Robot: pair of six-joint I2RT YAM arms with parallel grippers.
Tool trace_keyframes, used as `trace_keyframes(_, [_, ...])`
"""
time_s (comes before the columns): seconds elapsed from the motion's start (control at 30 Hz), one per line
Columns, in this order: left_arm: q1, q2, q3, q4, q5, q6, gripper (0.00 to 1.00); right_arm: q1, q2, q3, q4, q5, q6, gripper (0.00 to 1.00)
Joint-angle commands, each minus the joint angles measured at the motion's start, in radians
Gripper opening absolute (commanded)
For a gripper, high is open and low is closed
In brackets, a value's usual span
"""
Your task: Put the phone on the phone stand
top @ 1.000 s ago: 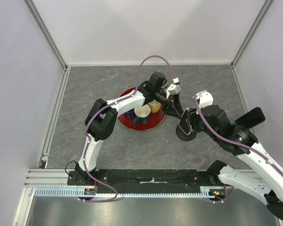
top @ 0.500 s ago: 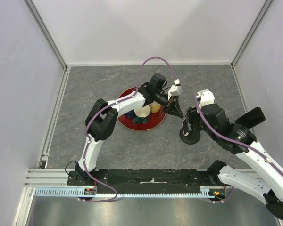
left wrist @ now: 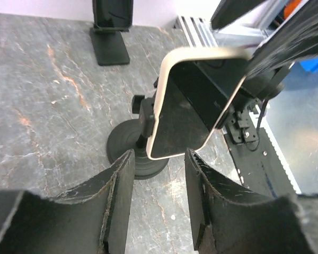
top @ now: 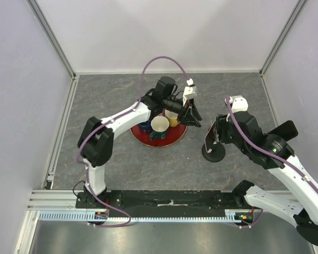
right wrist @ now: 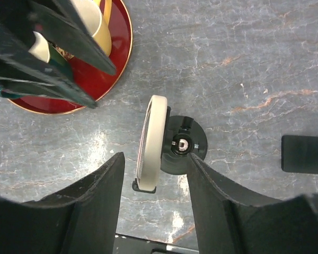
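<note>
Nearest the arm bases, the cream-cased phone [top: 211, 137] leans on edge against the black round-footed phone stand [top: 214, 154], its lower end caught on the stand's lip, and it is already let go, though the right gripper is closing to grip it again. The right gripper [right wrist: 155, 164] hangs above it, fingers spread wide to either side and touching neither face. The jaws need to close with care, since a brush against that tall thin edge could tip it. There is bare grey stone tabletop [top: 116, 159] on the near side. To the right a black upright slab on a flat foot [right wrist: 305, 153] narrows the room. Farther back on the left, the left gripper [top: 193, 119] is parted and empty beside the red round tray [top: 140, 138] of cups.
</note>
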Motion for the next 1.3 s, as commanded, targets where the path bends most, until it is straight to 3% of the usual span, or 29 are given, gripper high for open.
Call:
trace_keyframes(0.0, [0.003, -0.178, -0.050, 0.061, -0.121, -0.174, 0.49, -0.040, 0.079, 0.086, -0.077, -0.056, 0.038, 0.56])
trace_keyframes(0.07, [0.001, -0.220, -0.088, 0.049, -0.179, -0.243, 0.49, -0.077, 0.104, 0.091, -0.076, -0.088, 0.032, 0.51])
trace_keyframes(0.27, [0.001, -0.402, -0.153, -0.120, -0.300, -0.213, 0.50, -0.123, 0.159, 0.099, -0.067, -0.142, 0.004, 0.45])
trace_keyframes(0.37, [0.001, -0.447, -0.156, -0.184, -0.333, -0.190, 0.50, -0.123, 0.163, 0.070, -0.041, -0.154, 0.009, 0.29])
trace_keyframes(0.57, [0.003, -0.519, -0.215, -0.160, -0.339, -0.199, 0.50, -0.123, 0.069, -0.068, 0.074, -0.181, 0.021, 0.00])
trace_keyframes(0.83, [0.001, -0.582, -0.294, -0.106, -0.374, -0.213, 0.49, -0.122, -0.189, -0.334, 0.315, -0.052, 0.021, 0.00])
trace_keyframes(0.93, [-0.002, -0.588, -0.303, -0.086, -0.359, -0.231, 0.49, -0.120, -0.203, -0.374, 0.346, -0.038, 0.023, 0.00])
trace_keyframes(1.13, [-0.014, -0.599, -0.308, -0.086, -0.348, -0.234, 0.49, -0.123, -0.125, -0.196, 0.247, -0.050, -0.029, 0.00])
trace_keyframes(1.27, [-0.023, -0.605, -0.306, -0.076, -0.328, -0.248, 0.49, -0.131, -0.009, 0.024, 0.153, -0.088, -0.141, 0.00])
